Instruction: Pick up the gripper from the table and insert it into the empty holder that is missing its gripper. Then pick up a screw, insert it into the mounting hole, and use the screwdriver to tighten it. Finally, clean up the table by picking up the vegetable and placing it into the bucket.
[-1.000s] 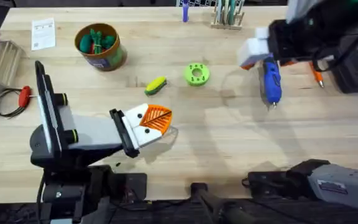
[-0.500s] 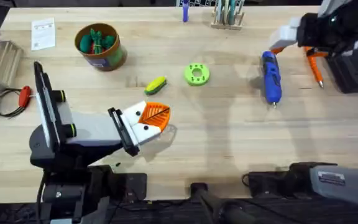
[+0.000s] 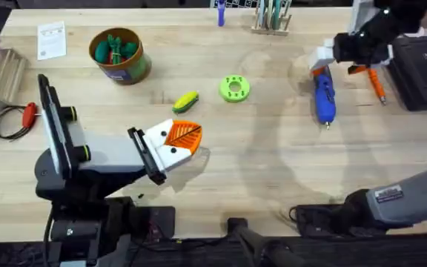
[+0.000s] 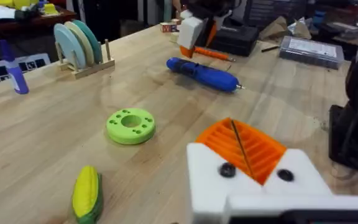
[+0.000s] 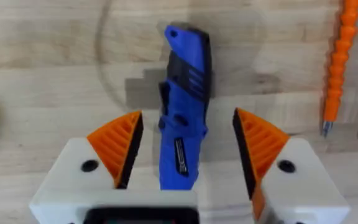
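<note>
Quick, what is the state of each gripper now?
Left gripper: jaws shut, holding nothing.
Right gripper: jaws open, one on each side of the screwdriver, which lies on the table.

Robotics lab: wooden workbench (image 3: 273, 178), tool case (image 3: 425, 70).

Wooden table (image 3: 273, 185) (screwdriver (image 3: 323, 96), vegetable (image 3: 186, 101)).

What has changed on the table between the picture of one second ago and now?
The right gripper has moved down over the screwdriver, and its open fingers now straddle the driver's rear end without closing on it. The screwdriver itself has not moved. The left gripper has stayed still, fingers shut. The corn cob, the green disc and the bucket stayed in place.
</note>
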### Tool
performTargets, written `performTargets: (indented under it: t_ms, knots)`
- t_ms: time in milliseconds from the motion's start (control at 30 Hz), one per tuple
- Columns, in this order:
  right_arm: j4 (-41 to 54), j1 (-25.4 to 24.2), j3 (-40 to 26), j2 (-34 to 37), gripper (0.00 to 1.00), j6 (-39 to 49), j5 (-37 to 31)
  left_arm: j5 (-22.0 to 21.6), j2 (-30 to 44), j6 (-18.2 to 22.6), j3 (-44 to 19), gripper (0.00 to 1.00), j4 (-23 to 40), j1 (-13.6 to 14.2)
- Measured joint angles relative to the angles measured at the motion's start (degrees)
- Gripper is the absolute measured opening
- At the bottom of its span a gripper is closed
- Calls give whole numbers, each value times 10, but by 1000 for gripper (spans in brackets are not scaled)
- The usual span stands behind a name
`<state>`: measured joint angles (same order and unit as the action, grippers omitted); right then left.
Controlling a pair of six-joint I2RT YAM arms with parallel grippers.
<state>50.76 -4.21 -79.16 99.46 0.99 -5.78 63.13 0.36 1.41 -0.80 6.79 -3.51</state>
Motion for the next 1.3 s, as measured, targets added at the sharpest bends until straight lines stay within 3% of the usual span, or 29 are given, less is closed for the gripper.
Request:
performTargets:
  t_ms: [600,700,867,900,1300]
  knots:
    - [-39,-15,-22,131,863,25,1,0,0,0,0,10,0,0]
    - [-38,-14,-24,135,726,28,9,0,0,0,0,10,0,0]
    - [-42,-13,-27,140,80,33,0,0,0,0,0,10,0,0]
    - [-43,-14,-27,141,33,32,0,0,0,0,0,10,0,0]
    - [6,-11,-42,143,24,28,-2,-2,0,-2,0,10,0,0]
